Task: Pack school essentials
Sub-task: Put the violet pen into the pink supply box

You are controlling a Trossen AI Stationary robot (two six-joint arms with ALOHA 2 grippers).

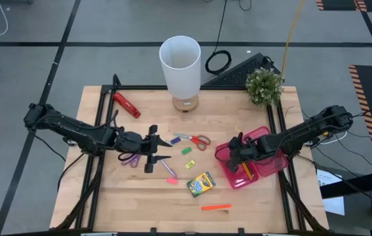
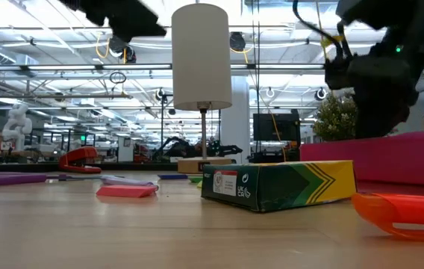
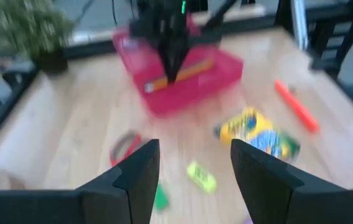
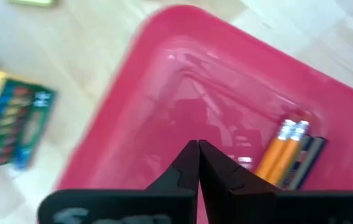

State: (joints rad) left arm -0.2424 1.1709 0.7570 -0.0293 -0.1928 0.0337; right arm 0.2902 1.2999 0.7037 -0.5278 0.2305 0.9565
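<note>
Wooden and pale, the bench (image 1: pixel 107 196) carries a white lamp (image 1: pixel 180 62) and potted plant (image 1: pixel 263 85) along its far edge. The pink case (image 1: pixel 264 164) lies by the right edge with pencils (image 4: pixel 279 152) already inside; above it hangs the right end effector (image 4: pixel 196 163), fingers pressed together and holding nothing. The left end effector (image 1: pixel 154 149), half open and empty, hovers near the bench's middle, just beside the purple-handled scissors (image 1: pixel 129 159), with the red-handled scissors (image 1: pixel 196 139), small erasers (image 1: pixel 187 151), crayon box (image 1: pixel 200 184) and orange marker (image 1: pixel 216 207) still loose. Packing looks barely begun; next the left arm probably must drop onto one loose item and close.
</note>
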